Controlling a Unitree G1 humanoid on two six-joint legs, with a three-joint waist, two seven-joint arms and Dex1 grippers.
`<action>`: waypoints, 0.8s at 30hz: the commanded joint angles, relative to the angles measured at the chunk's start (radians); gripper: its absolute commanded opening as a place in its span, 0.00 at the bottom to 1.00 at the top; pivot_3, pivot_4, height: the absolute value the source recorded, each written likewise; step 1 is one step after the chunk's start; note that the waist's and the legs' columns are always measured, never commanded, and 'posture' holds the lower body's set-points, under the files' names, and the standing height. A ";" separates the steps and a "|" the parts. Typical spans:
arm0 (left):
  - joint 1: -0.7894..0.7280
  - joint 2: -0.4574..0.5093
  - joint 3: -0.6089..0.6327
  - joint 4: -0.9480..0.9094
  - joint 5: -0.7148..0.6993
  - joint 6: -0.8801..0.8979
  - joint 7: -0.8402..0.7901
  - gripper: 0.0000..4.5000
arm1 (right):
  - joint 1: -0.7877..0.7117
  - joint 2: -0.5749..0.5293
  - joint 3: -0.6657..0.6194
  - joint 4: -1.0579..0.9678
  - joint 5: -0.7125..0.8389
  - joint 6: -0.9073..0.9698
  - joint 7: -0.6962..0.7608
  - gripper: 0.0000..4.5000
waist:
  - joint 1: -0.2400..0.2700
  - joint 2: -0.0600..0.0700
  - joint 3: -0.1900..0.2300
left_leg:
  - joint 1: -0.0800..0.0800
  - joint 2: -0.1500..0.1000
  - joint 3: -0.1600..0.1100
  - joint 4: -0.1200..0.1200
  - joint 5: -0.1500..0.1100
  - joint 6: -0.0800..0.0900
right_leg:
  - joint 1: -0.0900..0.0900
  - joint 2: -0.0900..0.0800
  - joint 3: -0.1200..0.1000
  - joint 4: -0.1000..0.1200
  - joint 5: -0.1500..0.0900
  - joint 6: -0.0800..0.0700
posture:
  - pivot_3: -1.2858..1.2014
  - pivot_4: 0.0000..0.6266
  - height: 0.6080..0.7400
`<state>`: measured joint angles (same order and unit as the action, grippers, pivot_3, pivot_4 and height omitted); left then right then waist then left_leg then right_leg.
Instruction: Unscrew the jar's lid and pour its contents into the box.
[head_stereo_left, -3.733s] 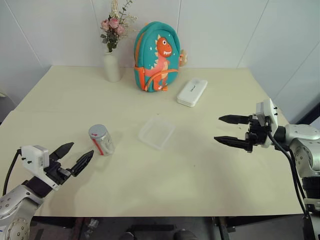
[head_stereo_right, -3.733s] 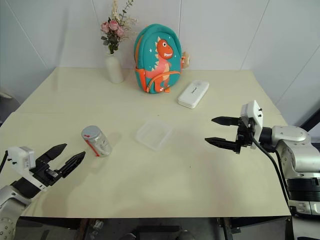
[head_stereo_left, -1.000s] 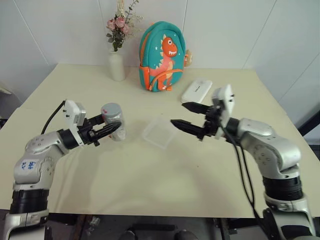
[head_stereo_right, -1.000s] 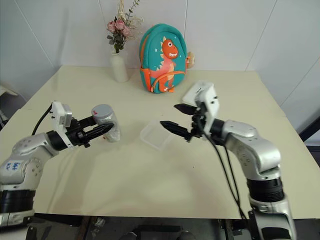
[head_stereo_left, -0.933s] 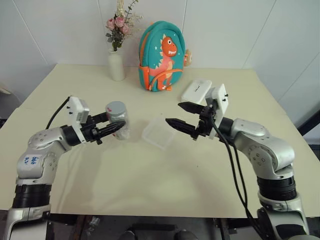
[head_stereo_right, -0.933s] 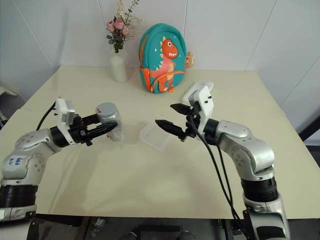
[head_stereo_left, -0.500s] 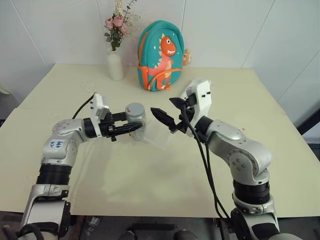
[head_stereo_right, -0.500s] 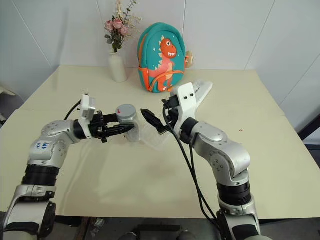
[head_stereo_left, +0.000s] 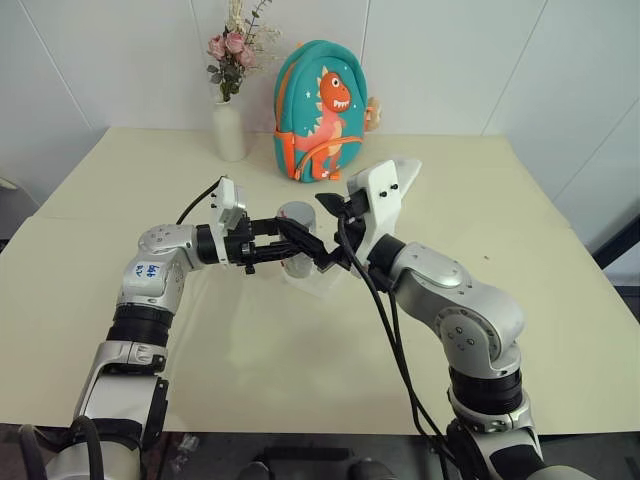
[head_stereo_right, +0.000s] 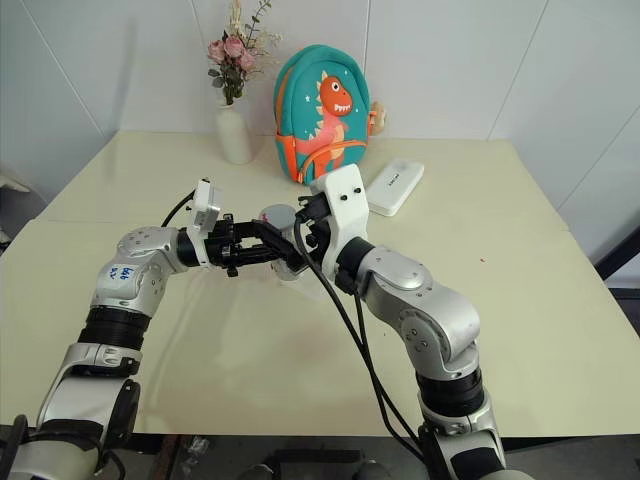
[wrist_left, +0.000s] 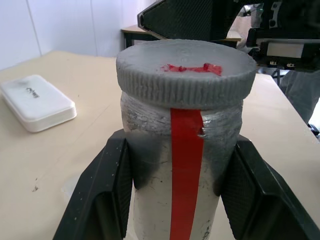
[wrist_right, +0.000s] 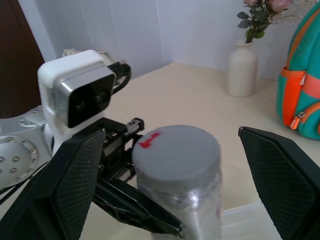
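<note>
- The jar (wrist_left: 180, 165) was held upright above the box (head_stereo_left: 322, 288), pinched by the left gripper (wrist_left: 175, 200).
- The right gripper (wrist_right: 175, 175) was spread wide, flanking the lid (wrist_right: 176, 150) topping the jar.

text: none legible | white case (wrist_left: 37, 102): small dark mark, unreadable | left arm sticker (head_stereo_left: 150, 270): unreadable

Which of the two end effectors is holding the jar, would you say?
The left end effector: it is clamped on the jar below the lid, whereas the right end effector is open.
</note>
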<state>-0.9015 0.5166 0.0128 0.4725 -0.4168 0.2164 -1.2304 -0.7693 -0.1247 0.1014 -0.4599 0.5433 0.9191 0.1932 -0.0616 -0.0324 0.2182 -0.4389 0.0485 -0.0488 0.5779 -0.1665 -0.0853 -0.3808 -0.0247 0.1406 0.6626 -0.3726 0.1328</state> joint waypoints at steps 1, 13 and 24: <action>-0.034 -0.009 0.001 0.001 0.017 -0.027 -0.009 0.45 | -0.020 0.006 0.017 -0.015 -0.021 -0.024 0.004 1.00 | 0.001 0.000 0.000 | 0.000 0.000 0.000 0.000 0.000 0.000 | 0.000 0.000 0.000 0.000 0.000 0.000 | 0.52 0.24 1.00; -0.026 -0.012 0.002 -0.053 0.011 -0.010 -0.027 0.45 | -0.023 -0.004 0.040 0.025 -0.091 -0.069 0.034 1.00 | 0.001 0.000 0.000 | -0.001 0.000 0.000 0.000 0.000 0.000 | -0.001 0.000 0.000 0.000 0.000 0.000 | 0.52 0.24 1.00; -0.026 -0.016 0.003 -0.074 0.007 -0.006 -0.029 0.45 | -0.028 0.000 0.042 0.048 -0.127 -0.087 0.059 1.00 | 0.002 0.000 0.000 | -0.001 0.000 0.000 0.000 0.000 0.000 | -0.001 0.000 0.000 0.000 0.000 0.000 | 0.52 0.24 1.00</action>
<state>-0.9018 0.5009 0.0064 0.4423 -0.4006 0.2101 -1.2537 -0.7701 -0.1308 0.1507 -0.3911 0.4180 0.8596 0.2430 -0.0599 -0.0324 0.2182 -0.4394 0.0485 -0.0487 0.5777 -0.1663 -0.0851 -0.3813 -0.0248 0.1406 0.6626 -0.3726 0.1328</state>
